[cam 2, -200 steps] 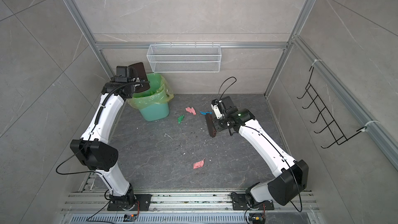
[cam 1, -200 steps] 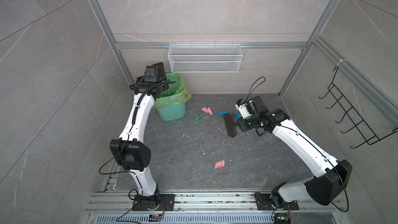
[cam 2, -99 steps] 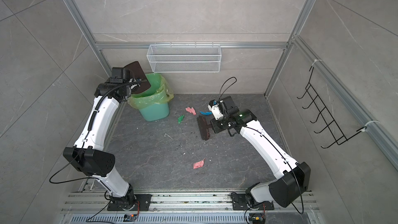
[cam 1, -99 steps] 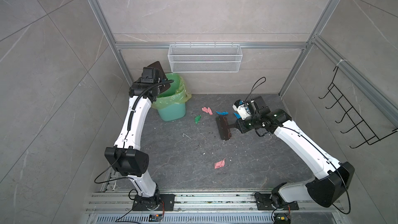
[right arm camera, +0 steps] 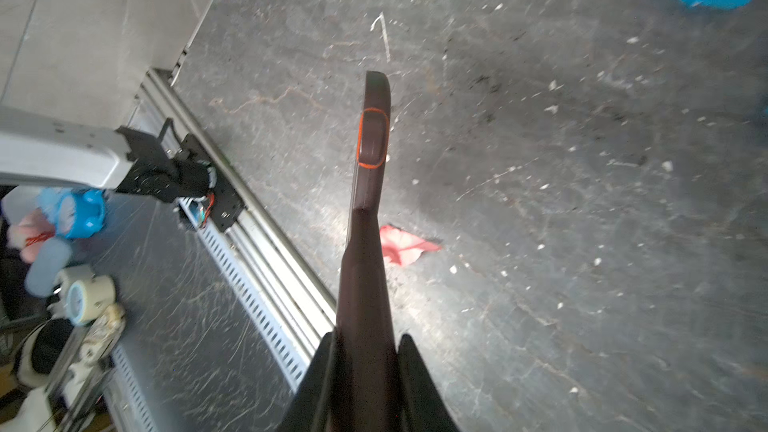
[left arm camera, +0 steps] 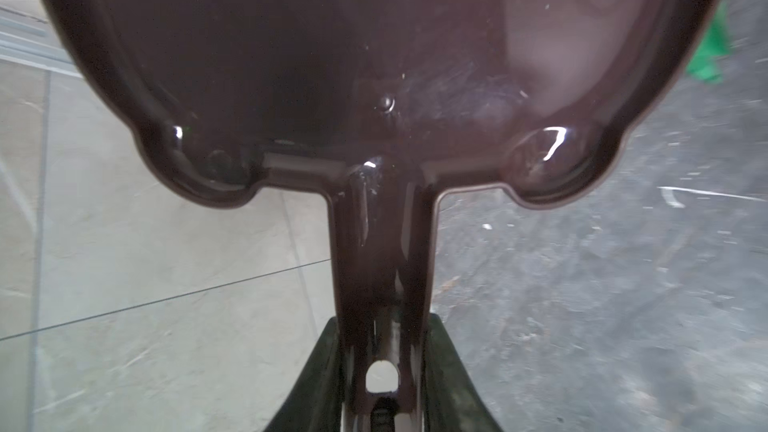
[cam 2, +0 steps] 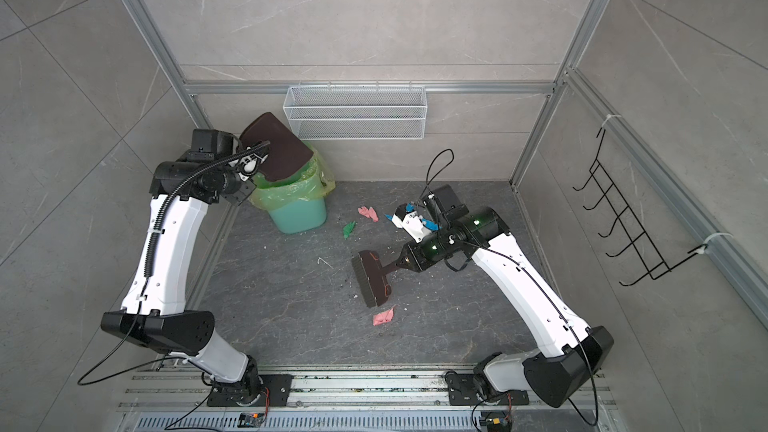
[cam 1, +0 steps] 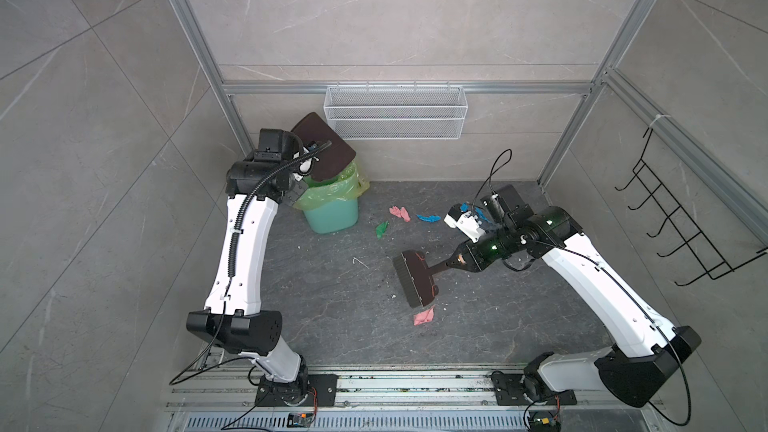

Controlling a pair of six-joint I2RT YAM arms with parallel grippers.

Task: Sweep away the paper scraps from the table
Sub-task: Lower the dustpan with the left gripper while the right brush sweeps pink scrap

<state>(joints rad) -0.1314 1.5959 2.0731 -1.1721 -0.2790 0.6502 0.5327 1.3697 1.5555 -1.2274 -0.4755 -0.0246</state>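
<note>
Brush (cam 1: 415,280), clamped in the right gripper (right arm camera: 365,363), has swung toward the near pink scrap (cam 1: 424,317) while the left gripper (left arm camera: 384,367) holds the dustpan (cam 1: 328,151) tilted over the bin (cam 1: 332,216): several paper scraps (cam 1: 428,218) remain on the table (cam 1: 332,313), sweeping unfinished.

Both top views are bright and sharp, with soft shadows and bent lines at the edges. In both wrist views the table (right arm camera: 582,243) is blurred; small glare spots shine on the dustpan (left arm camera: 291,56).

Robot test cell; grey tiled walls (cam 1: 374,14), aluminium rails (cam 1: 395,88), wire basket (cam 1: 395,112)
</note>
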